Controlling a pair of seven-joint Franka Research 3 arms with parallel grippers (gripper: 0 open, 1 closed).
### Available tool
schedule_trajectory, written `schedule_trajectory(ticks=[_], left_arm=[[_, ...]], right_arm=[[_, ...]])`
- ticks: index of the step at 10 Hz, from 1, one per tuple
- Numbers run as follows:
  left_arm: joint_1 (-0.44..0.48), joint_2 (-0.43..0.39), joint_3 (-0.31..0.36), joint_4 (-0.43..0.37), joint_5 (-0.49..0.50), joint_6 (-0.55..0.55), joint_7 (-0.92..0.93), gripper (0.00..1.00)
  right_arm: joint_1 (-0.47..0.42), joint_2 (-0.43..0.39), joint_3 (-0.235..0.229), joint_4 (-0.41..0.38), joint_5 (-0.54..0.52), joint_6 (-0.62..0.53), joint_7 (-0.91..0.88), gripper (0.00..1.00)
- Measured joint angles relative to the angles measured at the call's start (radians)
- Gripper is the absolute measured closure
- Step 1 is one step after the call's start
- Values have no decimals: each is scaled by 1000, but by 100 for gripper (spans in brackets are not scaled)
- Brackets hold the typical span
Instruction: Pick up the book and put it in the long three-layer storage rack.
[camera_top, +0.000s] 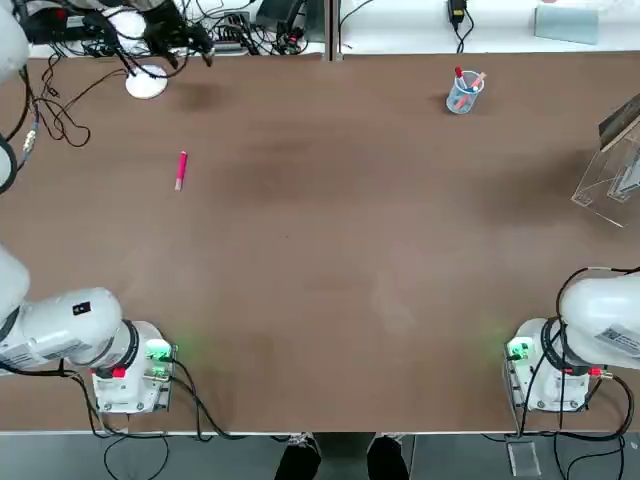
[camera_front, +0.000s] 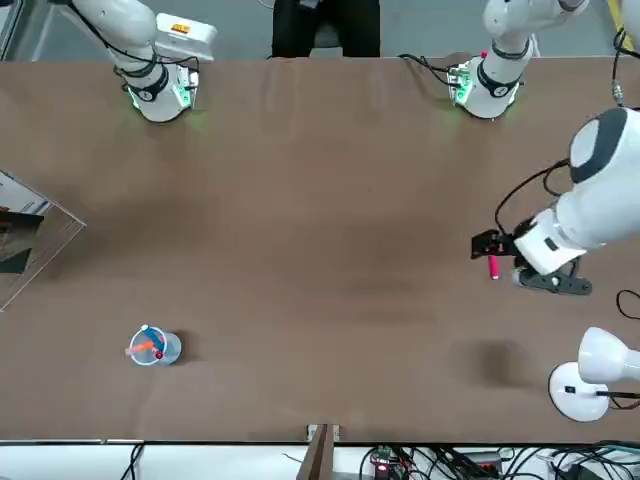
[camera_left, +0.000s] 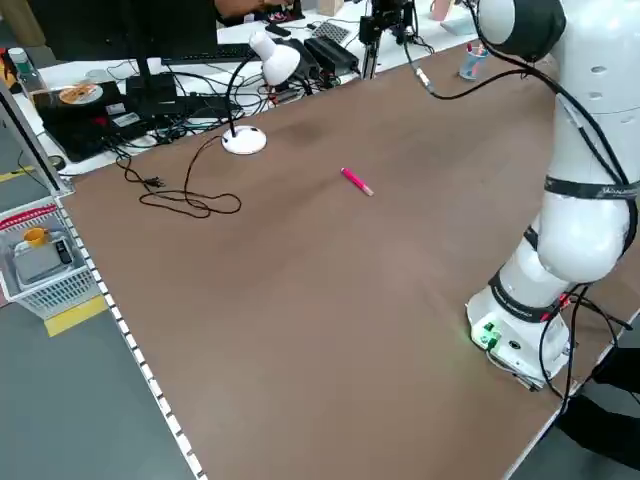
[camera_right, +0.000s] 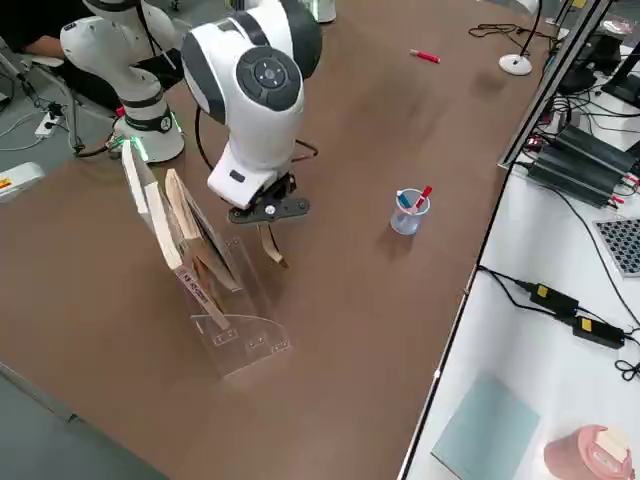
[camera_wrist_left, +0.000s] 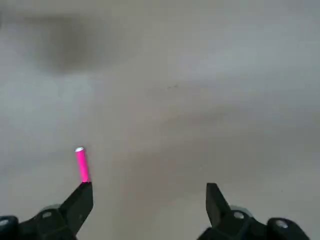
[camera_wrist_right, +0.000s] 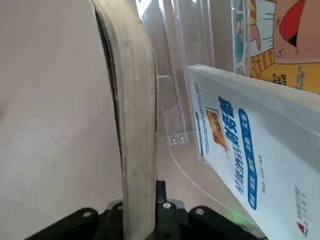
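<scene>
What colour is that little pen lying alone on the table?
The pen is bright pink. It shows best in the left wrist view, just ahead of the left hand.

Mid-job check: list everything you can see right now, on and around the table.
table: one, brown, under everything
storage rack: one, clear, table's right end
books in the rack: at least two, white and cartoon covers
book: one, tan edge showing, held upright beside the rack
cup of pens: one, clear, far side
pink pen: one, lying loose, left half
desk lamp: one, white, far left corner
cables: several, black, bench beyond the table
person: one, dark clothing, between the arm bases
left gripper: jaws open, over the pink pen
right gripper: jaws shut on the book
</scene>
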Motion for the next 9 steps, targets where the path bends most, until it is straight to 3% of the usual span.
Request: schedule_trajectory(ticks=[5, 7, 9], left_arm=[[32, -35, 21, 0, 0, -103, 5, 0], [-37, -68, 113, -1, 0, -134, 7, 0], [-160, -105, 270, -10, -22, -145, 39, 0]], right_arm=[[-3, 16, -6, 2, -66, 0, 16, 85], [-3, 17, -6, 4, -89, 10, 19, 85], [-3, 24, -5, 4, -97, 36, 24, 85]])
